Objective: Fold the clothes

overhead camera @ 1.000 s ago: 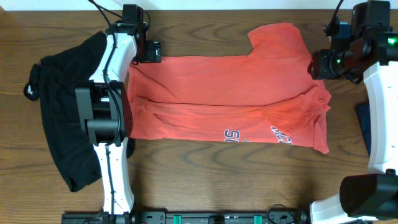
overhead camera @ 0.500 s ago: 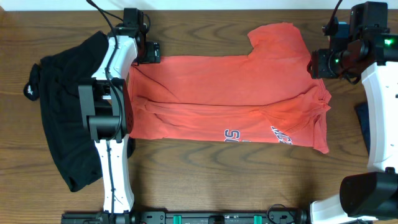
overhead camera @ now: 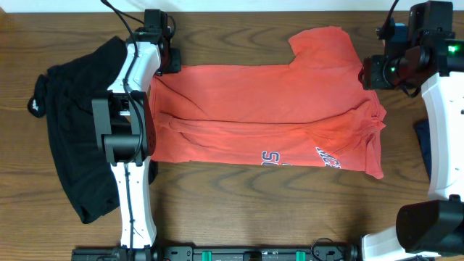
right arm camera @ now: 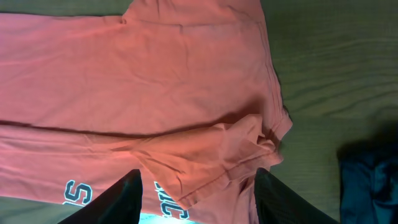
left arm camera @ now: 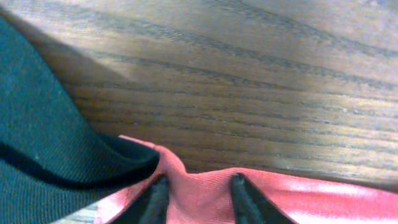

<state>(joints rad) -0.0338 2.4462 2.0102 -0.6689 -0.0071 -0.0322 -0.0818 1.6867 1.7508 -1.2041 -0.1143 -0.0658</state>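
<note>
A coral-red T-shirt lies spread across the table, its lower half folded up so the navy-and-white lettering shows along the near edge. My left gripper sits at the shirt's far left corner. In the left wrist view my left gripper is still closing around a bunched ridge of the red cloth. My right gripper hangs open above the shirt's right sleeve area, and in the right wrist view that gripper has only the rumpled shirt lying below its spread fingers.
A larger black shirt lies crumpled at the left, touching the red shirt's corner, and shows as dark cloth in the left wrist view. A dark blue garment peeks in at the right edge, also visible as a blue heap.
My left gripper is closing from wide open at the shirt's far left corner. The right arm and the shirt have hardly moved.
</note>
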